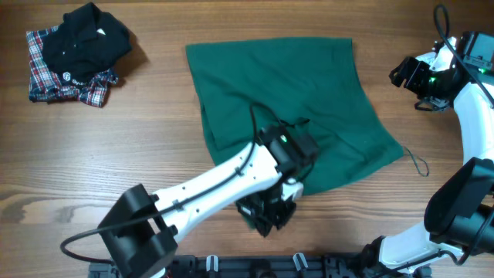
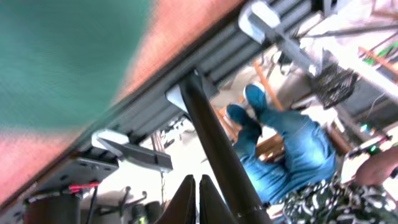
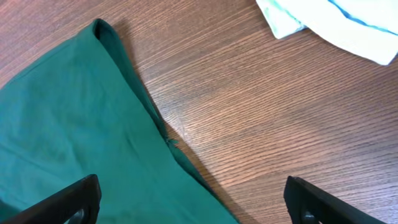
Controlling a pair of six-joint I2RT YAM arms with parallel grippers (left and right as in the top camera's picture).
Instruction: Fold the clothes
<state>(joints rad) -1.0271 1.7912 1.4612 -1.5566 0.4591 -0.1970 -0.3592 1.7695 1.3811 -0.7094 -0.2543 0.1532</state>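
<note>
Lying spread near the middle of the desk (image 1: 154,147), the green clothes (image 1: 293,93) trail a thin cord (image 1: 417,162) off their right corner. My left gripper (image 1: 266,218) is pinched together on nothing, by the front edge. My right gripper (image 3: 193,208) stands wide apart over the garment's right edge, holding nothing.

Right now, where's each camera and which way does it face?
Overhead: above the table, looking down on green garment, shirts, left arm, right arm.
Left wrist: on left gripper, facing past the table edge into the room; shut fingers show.
Right wrist: on right gripper, looking down at garment edge, pale cloth; open fingers show.
Shared: all see the garment.
</note>
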